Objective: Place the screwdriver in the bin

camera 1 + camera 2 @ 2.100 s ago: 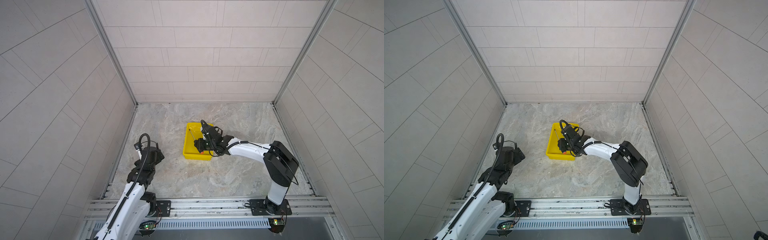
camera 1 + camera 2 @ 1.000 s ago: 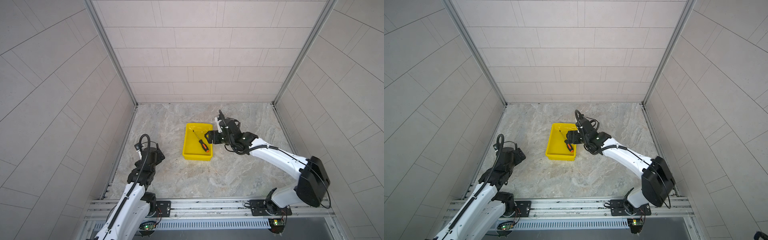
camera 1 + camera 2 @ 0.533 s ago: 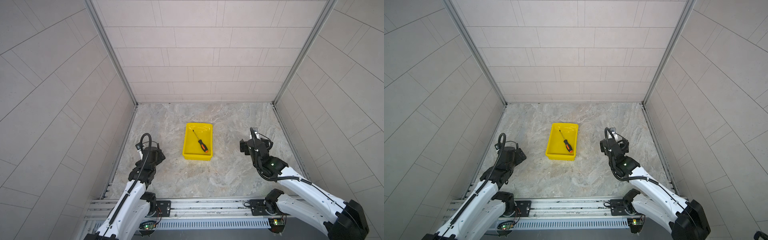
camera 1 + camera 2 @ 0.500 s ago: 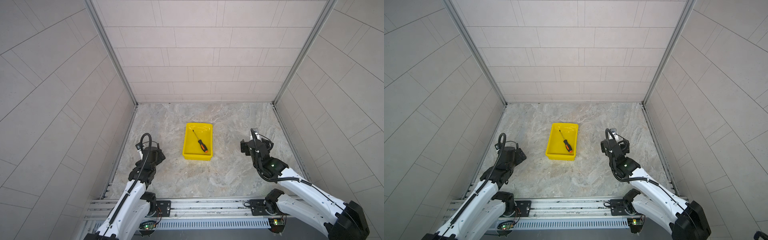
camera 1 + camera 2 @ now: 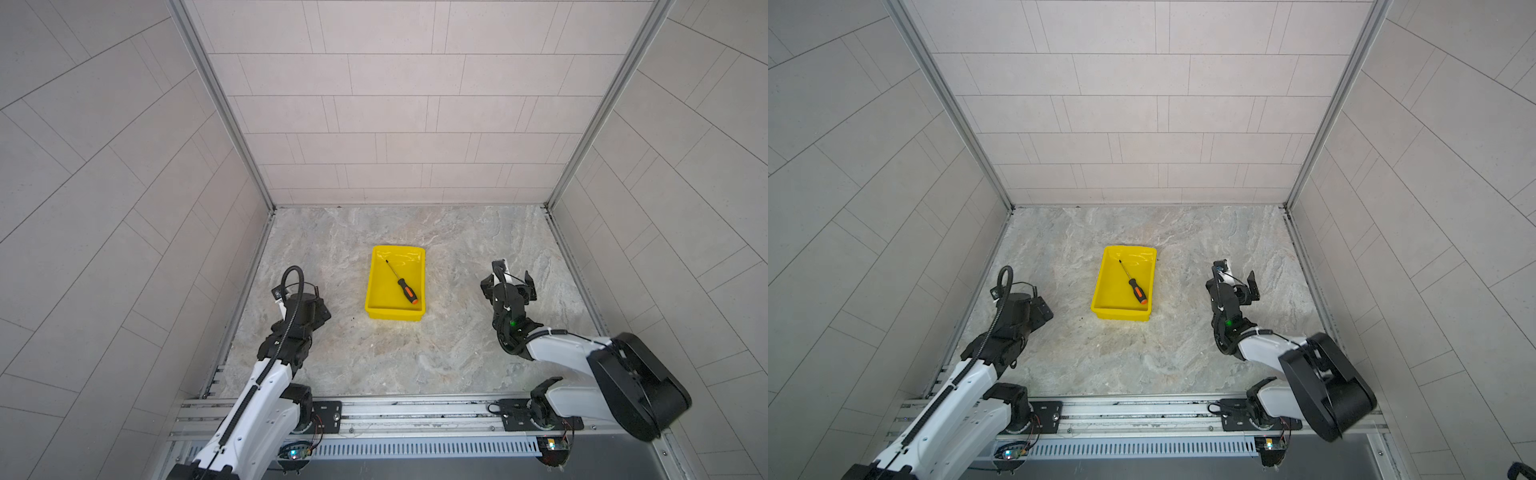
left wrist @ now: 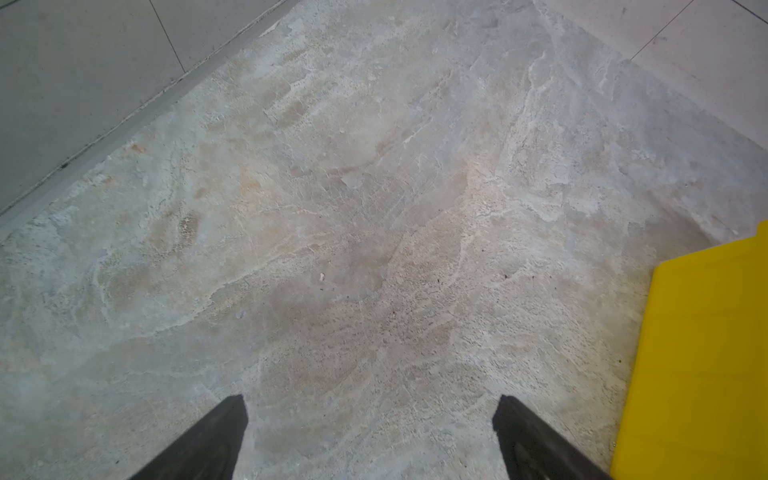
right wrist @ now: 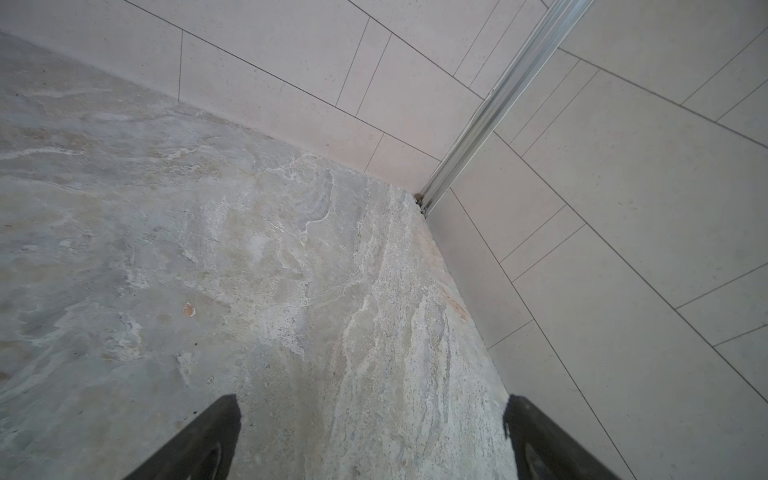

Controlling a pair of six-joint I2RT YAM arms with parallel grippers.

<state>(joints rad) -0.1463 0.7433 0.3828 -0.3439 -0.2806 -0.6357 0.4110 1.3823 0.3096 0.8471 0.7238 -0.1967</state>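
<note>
The screwdriver point(image 5: 400, 281) is pictured lying slantwise inside the yellow bin point(image 5: 376, 291). In both top views its black and orange handle is turned toward the near right corner and its thin shaft toward the far left corner. The bin is set near the middle of the stone-patterned table point(image 5: 457, 245). The right claw point(image 5: 513, 272) is seen over the table, well apart from the bin on its right side, with the jaws spread wide and nothing held between them. The left claw point(image 6: 370, 415) is shown on the bin's other side, likewise parted wide and empty. One yellow wall of the bin point(image 6: 698, 353) is caught at the edge of the left wrist view.
</note>
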